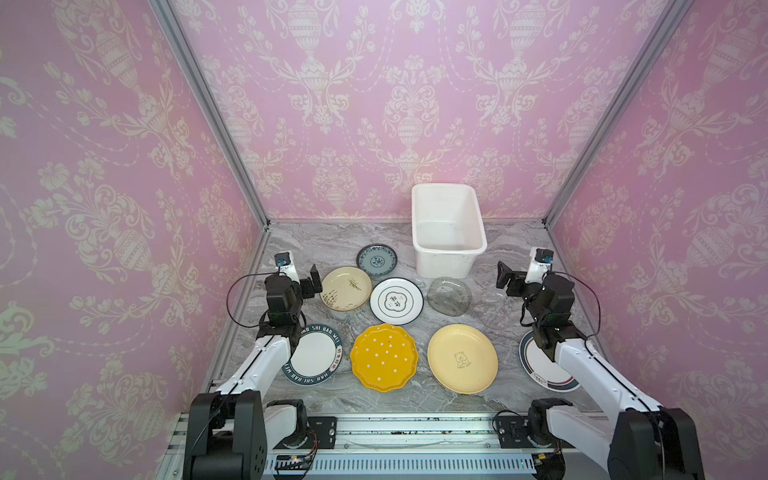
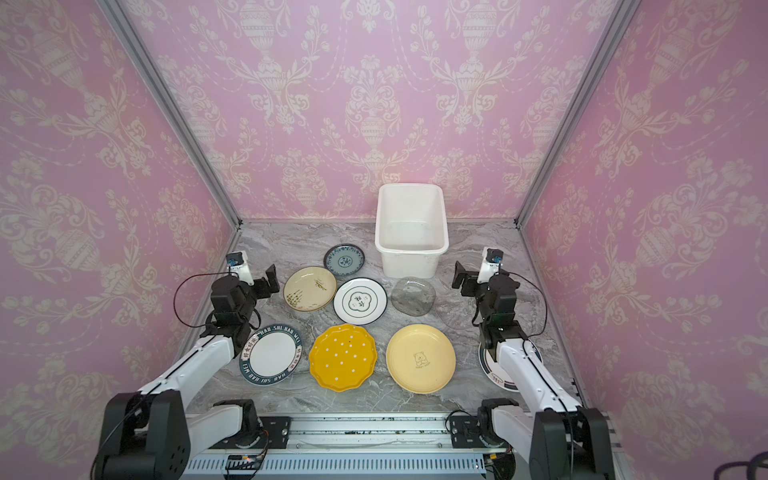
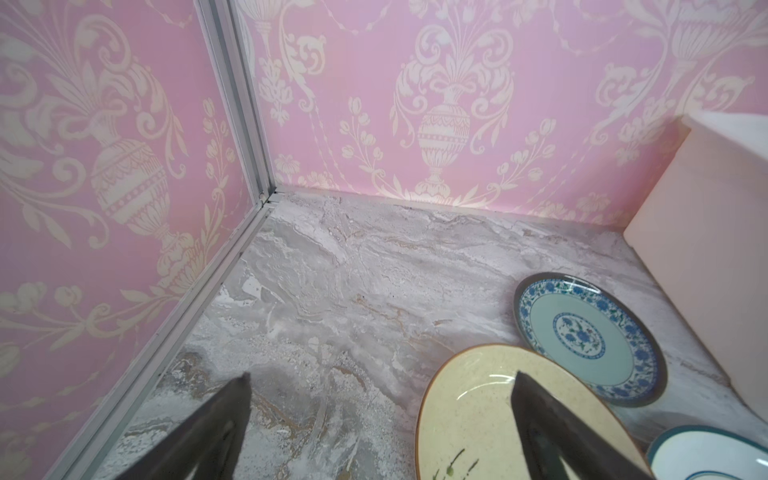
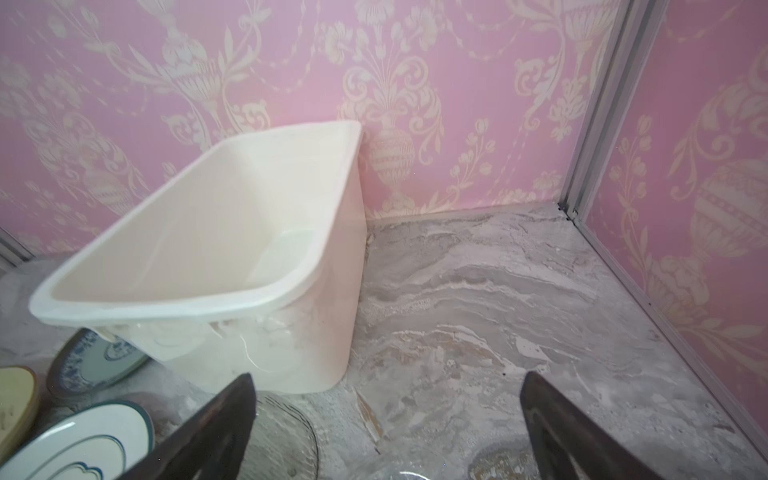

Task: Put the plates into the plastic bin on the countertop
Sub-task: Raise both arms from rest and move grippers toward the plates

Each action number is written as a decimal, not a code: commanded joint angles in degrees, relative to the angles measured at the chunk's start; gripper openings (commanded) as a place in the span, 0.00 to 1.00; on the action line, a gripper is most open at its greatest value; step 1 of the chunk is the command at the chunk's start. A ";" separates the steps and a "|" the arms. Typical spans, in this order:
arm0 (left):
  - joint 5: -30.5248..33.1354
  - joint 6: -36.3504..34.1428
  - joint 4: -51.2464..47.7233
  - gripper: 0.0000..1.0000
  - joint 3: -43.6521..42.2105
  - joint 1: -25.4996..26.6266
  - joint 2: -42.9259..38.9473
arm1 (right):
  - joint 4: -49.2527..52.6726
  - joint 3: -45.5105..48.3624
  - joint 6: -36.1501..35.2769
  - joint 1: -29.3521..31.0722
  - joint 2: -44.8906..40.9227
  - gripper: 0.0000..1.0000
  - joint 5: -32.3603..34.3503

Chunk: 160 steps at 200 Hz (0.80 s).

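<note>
Left wrist view shows the left gripper point(image 3: 381, 376) with its two dark fingers spread wide and nothing held between them (only marble and part of the cream plate are seen in the gap). One finger tip overlaps the cream plate point(image 3: 465, 407) in the picture, but I cannot tell if it touches it. The blue-patterned plate point(image 3: 590, 336) lies just beyond. In the right wrist view the right gripper point(image 4: 387, 375) is spread equally wide and also holds nothing. It hangs over the countertop point(image 4: 478, 291), near the front corner of the plastic bin point(image 4: 291, 345). In both top views the bin stands upright at the back of the countertop, against the rear wall and a little right of the middle. All the plates lie flat on the marble, outside the bin. The blue-patterned plate is just left of the bin, and the cream plate is nearer the front, beside the left gripper. The white dark-rimmed plate point(image 1: 396, 301) lies in the middle. A clear glass plate point(image 1: 449, 296) sits just in front of the bin, and a second glass plate point(image 1: 496, 309), very faint, lies near the right arm. In the front row are the lettered-rim plate point(image 1: 316, 353) partly under the left arm, the bright yellow dotted plate point(image 1: 384, 357), the pale yellow bear plate point(image 1: 462, 358), and a striped-rim plate point(image 1: 536, 361) half hidden under the right arm.
</note>
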State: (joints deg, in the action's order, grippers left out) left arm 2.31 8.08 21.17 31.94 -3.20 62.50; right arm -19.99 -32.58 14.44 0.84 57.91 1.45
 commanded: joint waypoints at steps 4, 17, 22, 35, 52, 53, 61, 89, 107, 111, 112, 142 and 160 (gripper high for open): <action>3.18 14.67 -24.04 0.99 4.54 -0.38 -7.62 | 25.56 -4.42 27.97 -0.58 -5.85 1.00 4.62; 7.25 28.81 -33.07 0.99 5.70 -0.74 -10.54 | 21.60 -1.88 28.30 -0.91 -9.36 1.00 -2.43; 6.98 32.20 -35.34 0.99 6.04 -1.27 -11.35 | 19.57 -0.26 29.99 -0.85 -10.59 1.00 -3.80; -2.54 34.14 -35.59 0.99 5.24 -3.91 -13.02 | 16.47 2.71 33.53 -0.84 -13.15 0.99 -6.21; -11.85 34.85 -34.34 0.97 4.82 -5.04 -13.09 | 18.92 2.04 33.09 -0.39 -13.70 0.97 -10.56; -12.35 34.75 -34.43 0.97 4.89 -5.05 -12.92 | 19.48 1.72 32.71 -0.27 -13.52 0.97 -11.36; -15.40 33.67 -36.72 0.95 6.48 -4.97 -11.70 | 22.37 -0.08 30.57 0.82 -12.60 0.96 -14.27; -21.12 24.43 -51.36 0.91 15.30 -2.29 -5.37 | 34.77 -8.21 20.23 8.25 -6.56 0.95 -20.37; -20.29 19.44 -58.21 0.93 19.05 2.89 -3.39 | 40.25 -12.20 13.58 14.42 -1.16 0.95 -21.96; -19.97 18.84 -59.43 0.93 19.61 4.34 -3.08 | 41.24 -12.91 12.65 15.72 0.07 0.95 -21.98; -19.88 18.70 -59.72 0.93 19.72 4.74 -3.00 | 41.51 -13.06 12.47 16.01 0.30 0.95 -22.05; -20.43 18.21 -64.72 0.96 20.64 14.47 -0.90 | 41.98 -15.98 9.22 22.75 8.55 0.92 -24.44; -21.15 17.96 -66.66 0.95 20.60 18.45 -0.41 | 41.53 -17.69 7.61 26.48 12.91 0.92 -24.52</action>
State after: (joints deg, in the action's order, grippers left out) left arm -16.56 28.88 -37.04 51.83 11.38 61.19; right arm 18.22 -47.64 27.42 23.51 66.35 -20.60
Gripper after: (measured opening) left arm 0.954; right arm 0.921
